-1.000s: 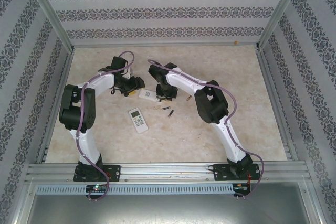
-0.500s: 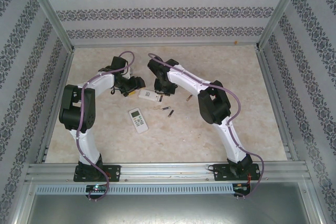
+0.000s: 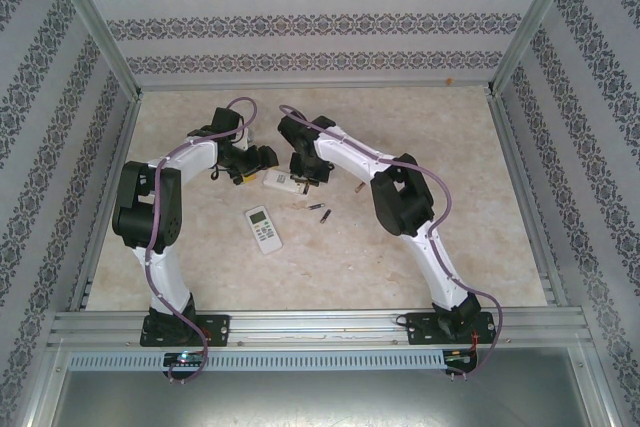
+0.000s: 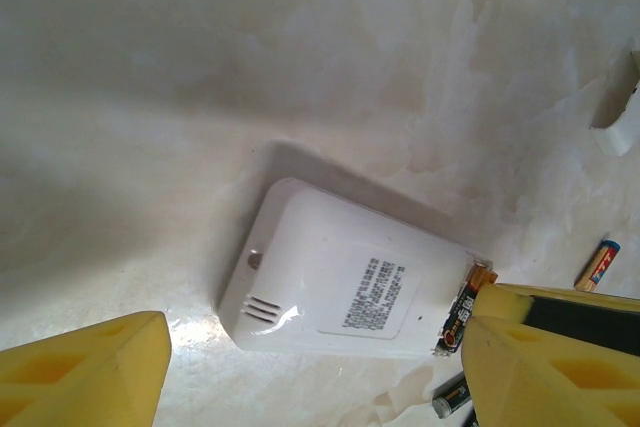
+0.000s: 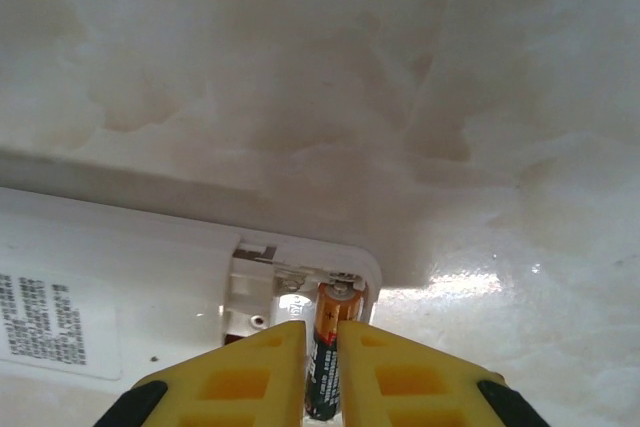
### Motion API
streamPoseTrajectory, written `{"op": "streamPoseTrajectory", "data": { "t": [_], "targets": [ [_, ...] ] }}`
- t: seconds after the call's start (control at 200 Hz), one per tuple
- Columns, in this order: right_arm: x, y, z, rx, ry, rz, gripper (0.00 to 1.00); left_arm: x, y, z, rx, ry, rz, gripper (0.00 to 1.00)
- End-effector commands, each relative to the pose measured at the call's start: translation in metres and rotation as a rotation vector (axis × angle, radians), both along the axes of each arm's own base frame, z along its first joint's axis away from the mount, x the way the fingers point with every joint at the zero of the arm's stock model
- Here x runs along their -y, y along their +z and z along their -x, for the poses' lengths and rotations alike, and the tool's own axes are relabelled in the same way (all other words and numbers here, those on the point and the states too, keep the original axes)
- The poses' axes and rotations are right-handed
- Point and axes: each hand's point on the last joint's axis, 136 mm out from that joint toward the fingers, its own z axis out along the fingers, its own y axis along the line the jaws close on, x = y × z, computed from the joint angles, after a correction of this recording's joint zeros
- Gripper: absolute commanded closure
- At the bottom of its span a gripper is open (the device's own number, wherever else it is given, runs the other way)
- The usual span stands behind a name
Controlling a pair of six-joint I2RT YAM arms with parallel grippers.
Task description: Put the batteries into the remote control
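One battery (image 5: 323, 367) is pinched between the yellow fingers (image 5: 250, 377) of the right end effector (image 5: 321, 332), which is closed on it. Its copper-coloured end sits in the open compartment of the remote control (image 5: 120, 287), in the slot nearest the remote's rounded corner. We cannot tell whether it is fully seated. The slot beside it shows bare white plastic and metal contacts.

The remote control (image 3: 279, 181) lies face down on the table (image 3: 420, 127), printed label up, between the two end effectors. We note that its compartment end is toward the right arm.

From the left wrist we see a battery (image 4: 460, 315) at that same end of the remote, partly behind a yellow finger (image 4: 550, 357). We cannot tell whether it is the held one.

The left end effector (image 4: 315, 347) stands wide open with the remote lying between its fingers. The finger at lower left is clear of the casing. Contact on the other side cannot be judged. It holds nothing.

Two loose batteries (image 3: 317, 209) lie close together on the table just on the near side of the remote control. We also see two on the marble-patterned surface past the compartment end in the left wrist view.

Nearer the arm bases, and apart from the first, a second remote (image 3: 263, 228) lies face up, with its screen and buttons visible.
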Motion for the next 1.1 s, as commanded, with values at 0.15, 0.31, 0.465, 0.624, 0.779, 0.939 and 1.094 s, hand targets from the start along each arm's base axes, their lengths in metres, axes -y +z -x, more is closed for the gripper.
{"op": "streamPoseTrajectory", "data": {
  "t": [0.15,0.31,0.465,0.624,0.779,0.939,1.094],
  "targets": [
    [0.011,-0.027,0.023,-0.081,0.02,0.104,0.88,-0.003,0.001,0.001,-0.009,-0.01,0.006,0.22],
    [0.019,-0.045,0.041,-0.143,0.042,0.145,0.91,-0.004,0.0,0.001,-0.012,-0.006,0.004,0.21],
    [0.028,-0.064,0.064,-0.22,0.054,0.186,0.91,-0.004,-0.001,0.003,-0.013,-0.004,0.006,0.21],
    [0.031,-0.07,0.077,-0.249,0.067,0.209,0.9,-0.004,-0.002,0.004,-0.01,0.001,0.009,0.21],
    [0.018,-0.035,0.049,-0.157,0.092,0.159,0.87,-0.003,0.001,0.004,0.001,0.004,0.016,0.21],
    [0.007,0.031,0.01,-0.018,0.111,0.099,0.85,-0.003,0.007,0.003,0.02,-0.006,0.016,0.21],
    [0.018,0.071,-0.001,0.078,0.058,0.076,0.79,-0.008,0.016,0.001,0.046,-0.016,-0.023,0.2]
  ]
}}
